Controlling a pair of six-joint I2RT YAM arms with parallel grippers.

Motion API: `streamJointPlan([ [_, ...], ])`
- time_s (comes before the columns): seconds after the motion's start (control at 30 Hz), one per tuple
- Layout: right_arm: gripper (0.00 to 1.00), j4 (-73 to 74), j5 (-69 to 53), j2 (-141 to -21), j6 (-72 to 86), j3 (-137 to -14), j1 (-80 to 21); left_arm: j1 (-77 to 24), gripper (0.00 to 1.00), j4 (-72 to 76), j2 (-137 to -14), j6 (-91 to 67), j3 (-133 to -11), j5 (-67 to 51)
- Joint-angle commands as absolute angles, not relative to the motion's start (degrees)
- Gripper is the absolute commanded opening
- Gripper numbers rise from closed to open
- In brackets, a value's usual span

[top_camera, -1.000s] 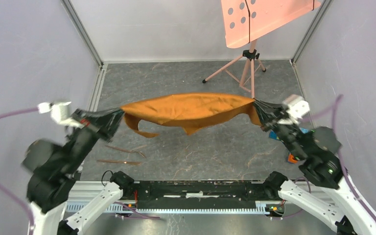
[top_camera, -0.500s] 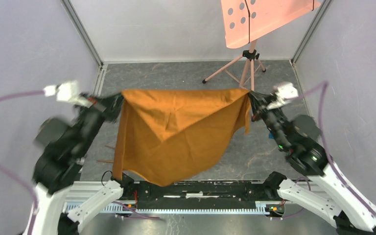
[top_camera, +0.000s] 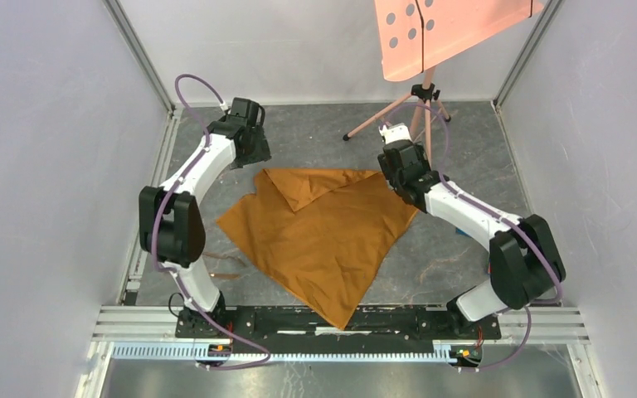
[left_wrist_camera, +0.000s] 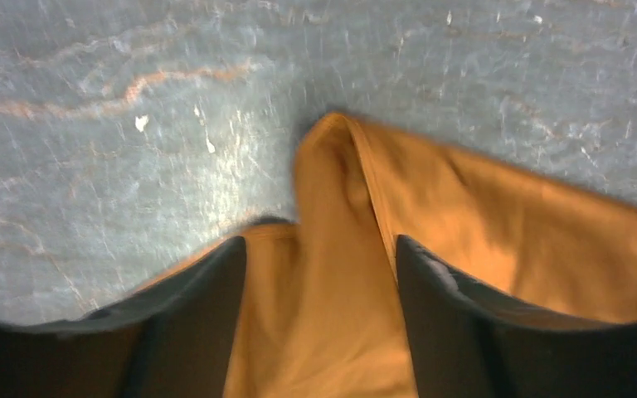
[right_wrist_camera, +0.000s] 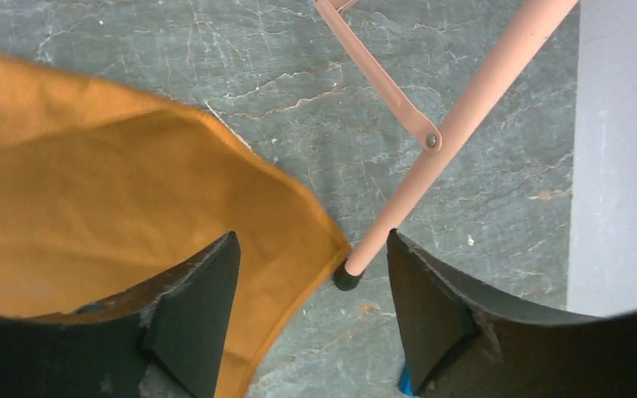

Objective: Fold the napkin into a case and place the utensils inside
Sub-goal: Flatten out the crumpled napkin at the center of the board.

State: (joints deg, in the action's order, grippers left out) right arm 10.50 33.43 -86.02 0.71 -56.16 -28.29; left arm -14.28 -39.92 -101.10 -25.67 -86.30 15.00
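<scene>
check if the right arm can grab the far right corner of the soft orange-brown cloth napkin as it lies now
Probably yes: the right gripper hangs open over that corner of the orange-brown cloth napkin, with nothing covering it. The salmon-pink tripod leg stands right beside the corner and might get bumped.

- From my feed the napkin [top_camera: 323, 240] reads as plain orange-brown, with no pattern and a faint sheen.
- The bench [top_camera: 464, 149] is dark grey stone-look, veined in pale and rusty lines.
- The utensils [top_camera: 222, 261] are thin copper-brown streaks.
- I see a salmon-pink panel [top_camera: 456, 33] dotted with round holes. Its tripod [right_wrist_camera: 456, 133] is the same pink, with a black foot cap.
- The left arm [top_camera: 203, 162] and right arm [top_camera: 464, 207] are white with black joints, and their cables [top_camera: 191, 83] are purple.
- The left end effector [left_wrist_camera: 317, 257] and right end effector [right_wrist_camera: 311, 249] are matte black.
- The walls [top_camera: 50, 124] are pale lilac-grey.
</scene>
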Motion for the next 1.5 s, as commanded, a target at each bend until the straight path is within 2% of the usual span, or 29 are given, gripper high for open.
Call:
streamJointPlan([
  [0.0,0.75,15.2,32.1,-80.1,1.5,-58.5,-28.8,-16.2,0.86,-38.9,-91.7,-24.7,-88.3,10.4],
  [0.07,0.79,13.2,24.5,-75.5,1.9,-54.5,-28.9,-16.1,0.99,-36.9,-87.1,-25.1,-83.9,7.6],
  [0.2,0.82,5.7,1.0,-68.2,6.0,-43.9,-28.9,-16.1,1.00,-30.5,-80.2,-29.4,-72.9,-7.0],
  [0.33,0.84,-4.7,-9.9,-65.5,11.9,-35.0,-29.0,-16.2,1.00,-17.0,-76.5,-43.0,-58.6,-17.6],
  [0.4,0.85,-8.7,-11.5,-65.7,14.3,-31.9,-28.9,-16.6,1.00,-7.3,-75.2,-51.3,-51.4,-16.7],
  [0.5,0.82,-10.2,-12.5,-68.7,16.0,-31.1,-29.0,-17.6,0.99,-0.3,-75.2,-56.8,-45.3,-9.5],
  [0.6,0.78,-10.2,-12.2,-70.5,16.9,-31.0,-28.9,-18.0,0.86,2.1,-78.6,-60.0,-43.9,-6.3],
  [0.77,0.78,-10.7,-11.2,-70.0,16.9,-30.1,-28.9,-18.6,0.66,4.8,-84.3,-63.1,-43.1,-6.5],
  [0.9,0.78,-10.6,-10.9,-70.4,16.5,-30.1,-28.9,-19.1,0.58,6.2,-87.6,-63.9,-43.5,-6.3],
  [1.07,0.78,-11.4,-11.2,-71.5,16.9,-29.6,-28.9,-20.1,0.57,5.8,-89.9,-64.1,-44.3,-5.2],
  [1.17,0.77,-12.1,-11.3,-72.6,17.2,-29.4,-28.9,-21.0,0.66,4.3,-91.1,-64.8,-44.2,-3.8],
  [1.23,0.77,-12.6,-11.9,-73.4,17.4,-29.3,-28.9,-21.7,0.67,4.9,-92.0,-65.0,-43.9,-3.8],
  [1.37,0.76,-13.3,-12.7,-74.5,17.5,-28.9,-28.9,-22.2,0.58,6.1,-93.5,-65.3,-43.9,-3.4],
  [1.47,0.76,-13.6,-12.2,-75.1,17.2,-28.4,-28.9,-22.2,0.56,6.4,-94.0,-65.3,-44.1,-2.9],
])
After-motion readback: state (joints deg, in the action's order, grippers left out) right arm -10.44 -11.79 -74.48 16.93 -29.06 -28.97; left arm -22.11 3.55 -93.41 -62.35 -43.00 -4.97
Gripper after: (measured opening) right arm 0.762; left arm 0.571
